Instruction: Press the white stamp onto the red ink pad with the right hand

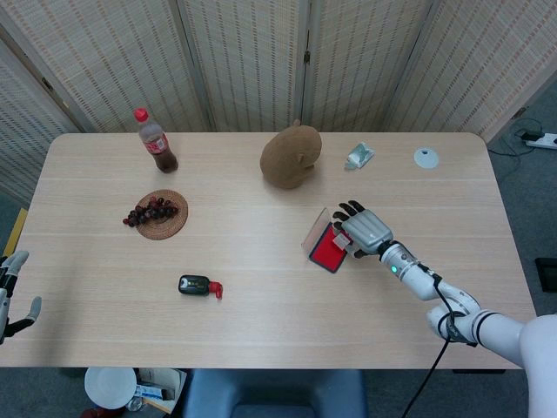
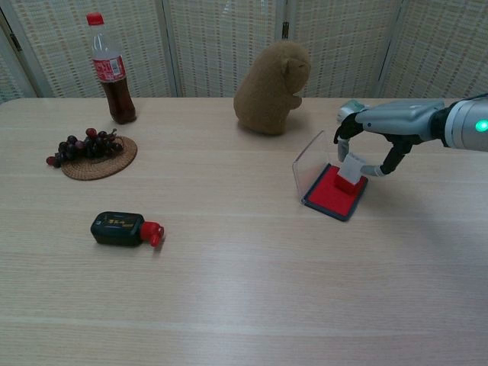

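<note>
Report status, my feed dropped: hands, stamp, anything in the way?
Right robot hand holds stamp, base on red pad. Left robot hand open, off the table's edge. Pad lid up; nothing blocking.

A long light-wood table [image 1: 261, 322] with rounded corners stands before folding woven screens [image 1: 252, 61] in pale frames. Grey floor [image 1: 522, 187] shows at the right, where a white power strip [image 1: 541, 138] lies. Lighting is even.
</note>
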`<act>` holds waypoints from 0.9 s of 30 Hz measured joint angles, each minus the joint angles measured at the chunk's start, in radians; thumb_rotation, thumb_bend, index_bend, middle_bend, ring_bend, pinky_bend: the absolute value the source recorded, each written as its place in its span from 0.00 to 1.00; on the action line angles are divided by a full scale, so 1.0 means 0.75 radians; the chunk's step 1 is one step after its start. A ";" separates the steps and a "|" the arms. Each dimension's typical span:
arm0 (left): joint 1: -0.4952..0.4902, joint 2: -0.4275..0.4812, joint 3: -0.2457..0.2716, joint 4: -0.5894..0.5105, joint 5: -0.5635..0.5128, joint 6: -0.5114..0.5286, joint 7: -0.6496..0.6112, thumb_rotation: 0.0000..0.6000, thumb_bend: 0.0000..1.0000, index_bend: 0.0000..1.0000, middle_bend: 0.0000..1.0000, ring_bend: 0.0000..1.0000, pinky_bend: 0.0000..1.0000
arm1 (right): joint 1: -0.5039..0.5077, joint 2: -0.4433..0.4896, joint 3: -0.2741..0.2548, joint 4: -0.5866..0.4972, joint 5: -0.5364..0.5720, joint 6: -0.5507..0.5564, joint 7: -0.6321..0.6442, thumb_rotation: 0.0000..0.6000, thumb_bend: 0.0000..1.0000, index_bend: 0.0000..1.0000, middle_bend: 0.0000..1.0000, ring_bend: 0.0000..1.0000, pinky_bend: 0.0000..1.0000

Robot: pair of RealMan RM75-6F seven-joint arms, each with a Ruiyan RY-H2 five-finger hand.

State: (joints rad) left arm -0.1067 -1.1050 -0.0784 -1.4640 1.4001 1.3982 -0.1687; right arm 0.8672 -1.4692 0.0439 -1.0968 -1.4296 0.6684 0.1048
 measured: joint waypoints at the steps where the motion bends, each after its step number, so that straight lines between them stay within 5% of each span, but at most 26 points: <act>1: 0.000 0.000 0.000 0.000 0.000 0.000 -0.001 1.00 0.43 0.00 0.00 0.00 0.00 | 0.001 -0.003 0.000 0.004 0.001 -0.003 0.000 1.00 0.44 0.70 0.16 0.01 0.00; 17: 0.008 0.006 0.001 -0.001 0.009 0.017 -0.016 1.00 0.43 0.00 0.00 0.00 0.00 | 0.007 -0.047 -0.010 0.053 -0.003 -0.021 -0.002 1.00 0.43 0.70 0.16 0.01 0.00; 27: 0.007 0.001 0.000 0.003 0.003 0.014 0.002 1.00 0.43 0.00 0.00 0.00 0.00 | -0.010 0.039 0.005 -0.045 -0.009 0.039 -0.010 1.00 0.43 0.70 0.16 0.01 0.00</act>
State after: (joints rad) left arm -0.1012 -1.1043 -0.0781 -1.4618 1.4021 1.4085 -0.1676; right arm 0.8600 -1.4396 0.0473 -1.1308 -1.4363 0.6977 0.0976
